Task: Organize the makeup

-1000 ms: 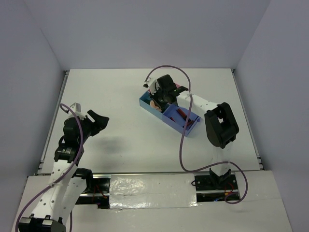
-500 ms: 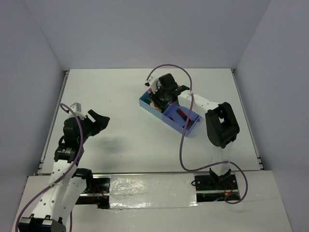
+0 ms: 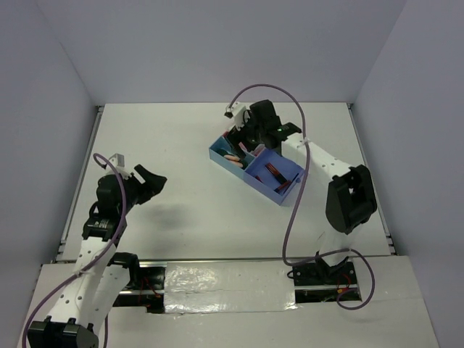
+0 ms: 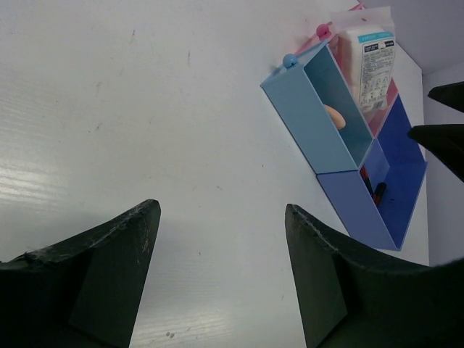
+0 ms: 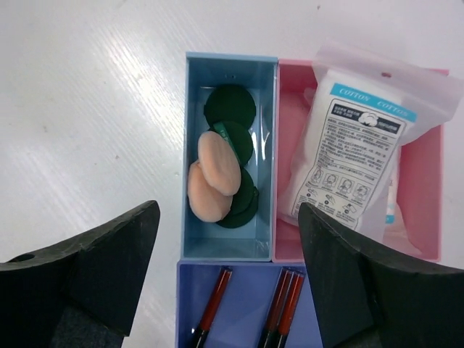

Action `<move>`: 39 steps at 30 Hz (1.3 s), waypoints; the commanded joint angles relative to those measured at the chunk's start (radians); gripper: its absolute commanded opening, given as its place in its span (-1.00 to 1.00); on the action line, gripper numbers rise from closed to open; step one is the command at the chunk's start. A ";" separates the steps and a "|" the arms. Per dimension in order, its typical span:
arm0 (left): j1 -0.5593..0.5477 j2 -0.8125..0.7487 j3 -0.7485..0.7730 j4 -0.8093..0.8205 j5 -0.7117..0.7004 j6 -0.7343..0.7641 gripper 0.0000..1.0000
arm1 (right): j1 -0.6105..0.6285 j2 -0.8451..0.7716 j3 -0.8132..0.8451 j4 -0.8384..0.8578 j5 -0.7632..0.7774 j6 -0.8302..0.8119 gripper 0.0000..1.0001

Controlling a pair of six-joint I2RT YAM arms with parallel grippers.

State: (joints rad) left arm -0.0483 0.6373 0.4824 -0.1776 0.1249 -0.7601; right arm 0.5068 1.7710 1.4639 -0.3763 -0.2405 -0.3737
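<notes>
The blue tray (image 3: pixel 217 156) sits right of the table's middle. Straight below my open right gripper (image 5: pixel 228 210), nothing between its fingers, lies the light-blue compartment (image 5: pixel 192 246) with dark green discs (image 5: pixel 230 105) and two peach discs (image 5: pixel 217 163). A white blue-printed packet (image 5: pixel 355 159) leans in the pink compartment (image 5: pixel 420 181). Several red-and-black sticks (image 5: pixel 286 301) lie in the dark blue compartment. From above, the right gripper (image 3: pixel 250 134) hovers over the tray's far end. My left gripper (image 3: pixel 148 180) hangs open and empty (image 4: pixel 221 210) far left of the tray (image 4: pixel 304 116).
White walls close the table (image 3: pixel 181 130) at the back and on both sides. The right arm's purple cable (image 3: pixel 290 217) loops down beside the tray's near right corner. The left wrist view shows bare white tabletop (image 4: pixel 145 109) between the left gripper and the tray.
My right gripper has opened from shut and risen back from low over the light-blue compartment towards the tray's far end. The left arm has stayed put.
</notes>
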 commanded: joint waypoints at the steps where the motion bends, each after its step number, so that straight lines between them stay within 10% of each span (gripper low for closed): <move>1: 0.004 0.010 0.041 0.059 0.032 0.016 0.64 | -0.017 -0.107 -0.013 -0.019 -0.085 0.012 0.70; 8: 0.004 0.036 0.019 0.131 0.094 0.018 0.99 | -0.114 -0.303 -0.140 0.017 -0.180 0.088 0.66; 24: 0.004 0.134 0.067 0.237 0.177 0.064 0.99 | -0.445 -0.694 -0.415 0.100 0.041 0.121 0.99; 39: 0.004 0.052 0.065 0.219 0.197 0.111 0.99 | -0.453 -0.805 -0.528 0.089 0.119 0.341 0.99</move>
State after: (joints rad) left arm -0.0483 0.7193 0.5198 0.0071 0.2985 -0.6796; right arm 0.0582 1.0004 0.9386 -0.3237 -0.1658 -0.0742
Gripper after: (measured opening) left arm 0.993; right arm 0.994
